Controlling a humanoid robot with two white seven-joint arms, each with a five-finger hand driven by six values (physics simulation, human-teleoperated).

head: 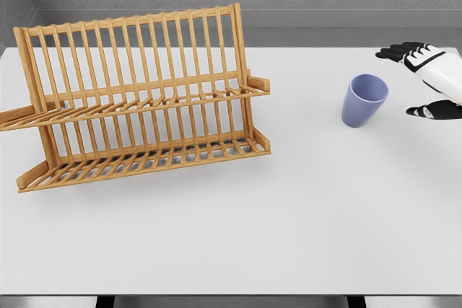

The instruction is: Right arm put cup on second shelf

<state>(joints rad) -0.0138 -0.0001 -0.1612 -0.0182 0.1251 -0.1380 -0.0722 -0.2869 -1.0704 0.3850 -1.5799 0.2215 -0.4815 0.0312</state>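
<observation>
Standing upright on white table (289, 236), right of wooden dish rack (137, 99) and well apart from it: blue cup (364, 100) (mouth tilted slightly toward camera). Just right of cup, not touching: right hand (427, 81), fingers spread wide, holding nothing, black fingertips (393, 53) pointing toward rack. Both rack shelves bare.

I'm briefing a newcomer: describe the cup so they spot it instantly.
On the white table, look right of the wooden dish rack, toward the right hand, open near the edge. The cup stands upright between them, apart from both. It is the only blue, round thing there.
</observation>
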